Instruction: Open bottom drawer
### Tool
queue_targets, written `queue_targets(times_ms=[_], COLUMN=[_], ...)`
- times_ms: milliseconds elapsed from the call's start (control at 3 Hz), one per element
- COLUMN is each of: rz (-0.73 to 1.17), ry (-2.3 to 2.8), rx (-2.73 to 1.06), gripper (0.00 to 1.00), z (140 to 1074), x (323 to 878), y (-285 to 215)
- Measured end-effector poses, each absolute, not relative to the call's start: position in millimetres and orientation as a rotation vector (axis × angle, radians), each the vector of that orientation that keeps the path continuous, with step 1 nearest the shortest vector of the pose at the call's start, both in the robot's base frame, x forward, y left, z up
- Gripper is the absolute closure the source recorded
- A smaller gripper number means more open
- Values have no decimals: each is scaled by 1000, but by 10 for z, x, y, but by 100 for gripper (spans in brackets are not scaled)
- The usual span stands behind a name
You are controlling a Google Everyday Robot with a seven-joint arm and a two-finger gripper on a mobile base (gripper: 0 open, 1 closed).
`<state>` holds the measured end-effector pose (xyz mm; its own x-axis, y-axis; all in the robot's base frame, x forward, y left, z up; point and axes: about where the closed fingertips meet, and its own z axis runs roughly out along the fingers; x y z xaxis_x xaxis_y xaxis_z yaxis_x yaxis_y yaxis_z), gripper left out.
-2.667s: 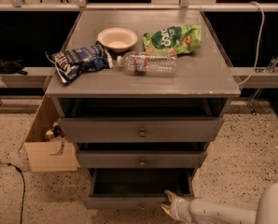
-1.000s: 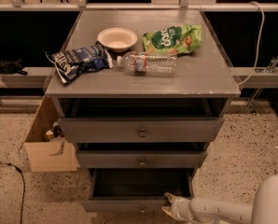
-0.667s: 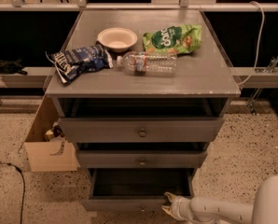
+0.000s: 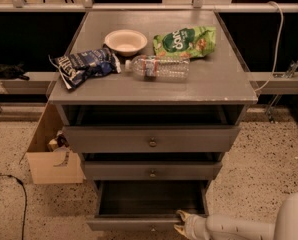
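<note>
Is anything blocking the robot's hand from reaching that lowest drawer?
Nothing visible does. The gripper sits right at the front right corner of the bottom drawer, which already stands pulled out from the cabinet.

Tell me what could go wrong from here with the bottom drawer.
1. The gripper is at the right front corner of the bottom drawer, off centre; a pull may skew and jam it.
2. The drawer already stands far out; more pulling might drop it.
3. A jolt could roll the bottle lying on the cabinet top.
</note>
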<state>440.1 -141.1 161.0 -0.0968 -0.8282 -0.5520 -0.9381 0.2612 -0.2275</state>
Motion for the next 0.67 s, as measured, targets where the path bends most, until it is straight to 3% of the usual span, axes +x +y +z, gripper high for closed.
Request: queue_targets(times_ms=[667], rz=[292], ry=[1937], rx=[-1651], gripper=[100], z=[1581], x=[4089], y=[-1420])
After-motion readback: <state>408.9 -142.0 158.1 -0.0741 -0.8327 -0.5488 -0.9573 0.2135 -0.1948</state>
